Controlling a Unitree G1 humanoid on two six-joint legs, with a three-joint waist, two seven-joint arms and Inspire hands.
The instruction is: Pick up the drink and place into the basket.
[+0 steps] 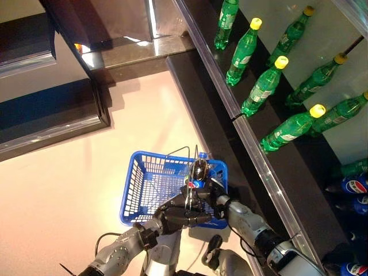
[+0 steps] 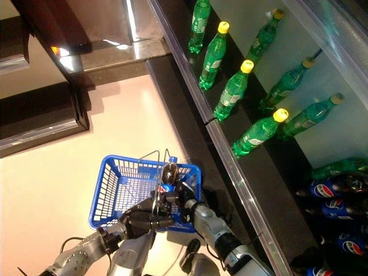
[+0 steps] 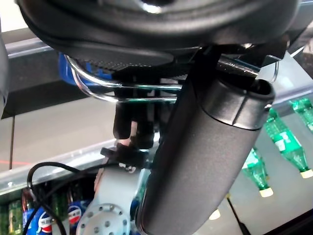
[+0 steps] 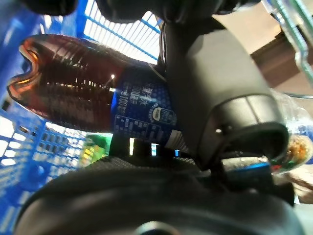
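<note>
My left hand (image 1: 183, 214) is shut on the thin wire handles (image 3: 122, 90) of the blue basket (image 1: 145, 183) and holds it up in front of me. My right hand (image 1: 214, 196) is shut on a dark cola bottle with a blue label (image 4: 98, 103). It holds the bottle (image 1: 199, 171) over the basket's far right side, above the rim. In the right wrist view the thumb (image 4: 215, 88) crosses the bottle, and the blue mesh of the basket (image 4: 29, 161) lies behind it.
A dark shelf unit (image 1: 276, 172) runs along the right. Green bottles with yellow caps (image 1: 265, 85) stand on its upper shelf, and cola bottles (image 2: 330, 188) on the same shelf, nearer to me. A dark counter (image 1: 52, 115) stands at the far left across the pale floor (image 1: 69, 190).
</note>
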